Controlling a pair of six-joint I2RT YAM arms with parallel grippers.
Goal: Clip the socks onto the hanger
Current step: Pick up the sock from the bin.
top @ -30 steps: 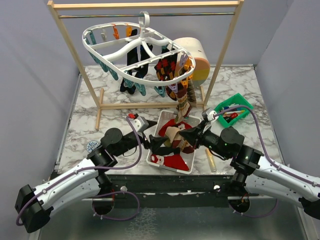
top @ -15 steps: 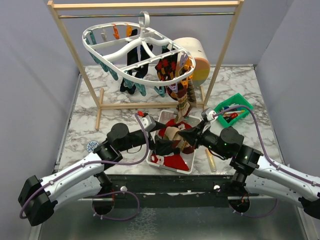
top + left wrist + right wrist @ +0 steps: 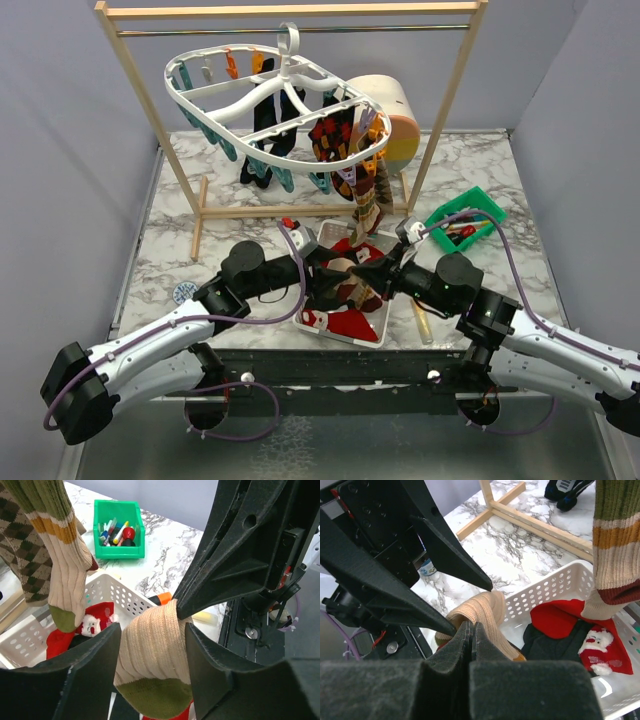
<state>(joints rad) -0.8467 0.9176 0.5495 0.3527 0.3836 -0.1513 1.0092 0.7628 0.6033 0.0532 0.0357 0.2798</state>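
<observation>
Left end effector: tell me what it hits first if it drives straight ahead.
The beige sock, sitting between the left end effector's open fingers, pinched by the right end effector, probably next in line.

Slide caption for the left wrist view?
Left gripper flanks the tan sock held by the right gripper above the white basket.

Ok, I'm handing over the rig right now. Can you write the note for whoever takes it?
Right end effector: shut on the tan sock, above the white basket.
Left end effector: open, fingers either side of that sock; a pinch is not confirmed.
Done: hung socks clipped on the hanger.
Left: clip the tan sock, then the red sock and the others in the basket.
</observation>
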